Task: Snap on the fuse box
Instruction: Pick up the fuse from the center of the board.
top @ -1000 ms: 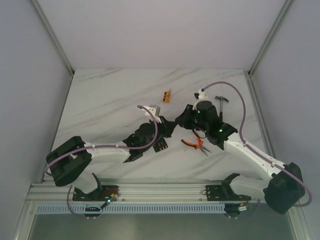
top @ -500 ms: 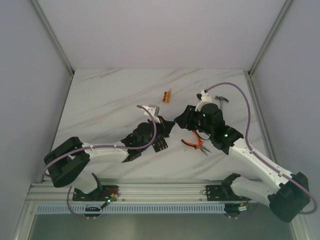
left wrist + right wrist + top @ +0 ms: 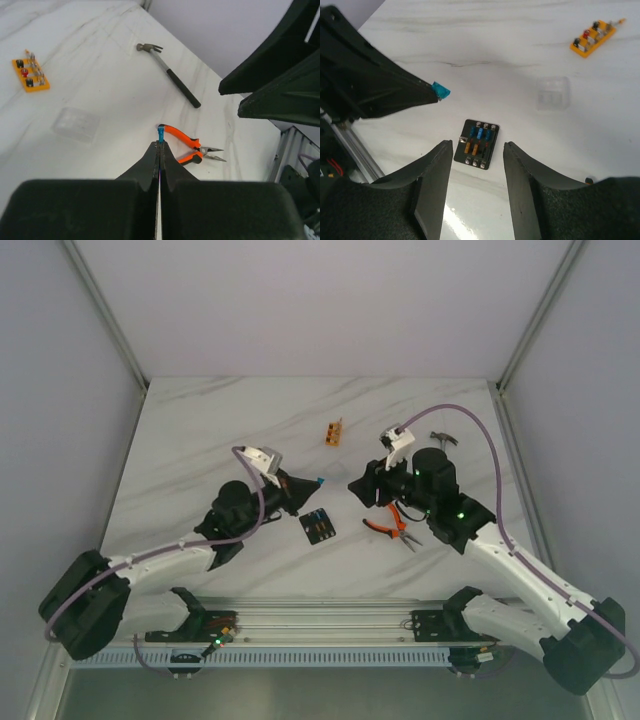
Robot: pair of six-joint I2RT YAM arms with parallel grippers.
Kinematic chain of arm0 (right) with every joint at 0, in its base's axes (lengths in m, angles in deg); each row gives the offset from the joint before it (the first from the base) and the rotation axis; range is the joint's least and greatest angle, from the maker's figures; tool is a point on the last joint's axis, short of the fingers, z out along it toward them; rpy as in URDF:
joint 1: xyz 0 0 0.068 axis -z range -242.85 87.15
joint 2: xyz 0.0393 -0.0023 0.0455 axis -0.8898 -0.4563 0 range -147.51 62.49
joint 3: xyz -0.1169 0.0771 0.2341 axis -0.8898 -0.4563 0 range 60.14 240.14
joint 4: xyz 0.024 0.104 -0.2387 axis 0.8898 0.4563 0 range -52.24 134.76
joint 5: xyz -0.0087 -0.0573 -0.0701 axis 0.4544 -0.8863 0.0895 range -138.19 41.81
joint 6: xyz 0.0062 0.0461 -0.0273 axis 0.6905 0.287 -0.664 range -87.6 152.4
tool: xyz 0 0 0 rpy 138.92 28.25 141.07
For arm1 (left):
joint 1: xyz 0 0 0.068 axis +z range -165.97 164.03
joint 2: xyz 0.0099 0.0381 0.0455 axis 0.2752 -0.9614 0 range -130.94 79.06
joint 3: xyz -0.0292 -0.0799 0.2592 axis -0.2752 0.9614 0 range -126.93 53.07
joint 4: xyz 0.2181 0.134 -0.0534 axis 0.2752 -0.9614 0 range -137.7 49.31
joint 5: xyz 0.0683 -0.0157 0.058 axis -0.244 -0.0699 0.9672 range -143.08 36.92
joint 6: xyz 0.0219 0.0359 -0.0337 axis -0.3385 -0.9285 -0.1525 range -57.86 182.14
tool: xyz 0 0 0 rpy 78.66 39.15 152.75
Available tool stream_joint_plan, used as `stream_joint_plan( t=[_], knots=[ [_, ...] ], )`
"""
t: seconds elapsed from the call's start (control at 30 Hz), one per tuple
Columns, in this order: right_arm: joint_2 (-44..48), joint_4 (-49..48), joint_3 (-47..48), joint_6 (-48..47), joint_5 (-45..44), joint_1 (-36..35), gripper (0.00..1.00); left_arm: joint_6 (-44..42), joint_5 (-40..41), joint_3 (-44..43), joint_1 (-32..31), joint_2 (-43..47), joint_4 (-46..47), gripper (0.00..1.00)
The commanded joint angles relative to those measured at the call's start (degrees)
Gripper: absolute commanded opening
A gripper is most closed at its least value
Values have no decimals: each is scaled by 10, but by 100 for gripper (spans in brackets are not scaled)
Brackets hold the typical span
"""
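The fuse box (image 3: 318, 527) lies flat on the white table between the two arms, a black block with blue and orange fuses on its top face (image 3: 477, 143). My left gripper (image 3: 311, 483) hovers up and left of it, shut on a small blue fuse (image 3: 160, 134) that sticks out past the fingertips. The same blue fuse (image 3: 440, 90) shows at the left of the right wrist view. My right gripper (image 3: 358, 488) hangs above and right of the box, open and holding nothing, and the box shows between its fingers (image 3: 436, 170).
Orange-handled pliers (image 3: 390, 527) lie right of the fuse box. A hammer (image 3: 443, 439) rests at the back right. A small orange block (image 3: 334, 430) sits further back. A clear plastic cover (image 3: 553, 93) lies on the marble between the orange block and the fuse box.
The left arm has drawn back to the left, away from the fuse box, with the blue fuse in its jaws. The right gripper has opened wider.
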State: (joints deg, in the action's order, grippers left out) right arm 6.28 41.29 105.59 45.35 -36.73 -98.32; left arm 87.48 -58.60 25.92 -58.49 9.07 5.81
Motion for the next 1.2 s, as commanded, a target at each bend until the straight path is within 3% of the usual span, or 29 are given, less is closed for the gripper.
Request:
stream_joint_plan(
  t=[0.0,0.17,0.5,1.17],
  knots=[
    [-1,-19,34,-69,90,4,51,-29,-144,22,39,45,17,0],
    [-31,-24,59,-96,189,10,51,-41,-214,26,52,94,-6,0],
    [-77,-29,99,-115,352,11,48,-51,-262,33,53,165,-40,0],
    [-107,-19,121,-139,456,4,40,-30,-319,11,40,137,-5,0]
  ],
)
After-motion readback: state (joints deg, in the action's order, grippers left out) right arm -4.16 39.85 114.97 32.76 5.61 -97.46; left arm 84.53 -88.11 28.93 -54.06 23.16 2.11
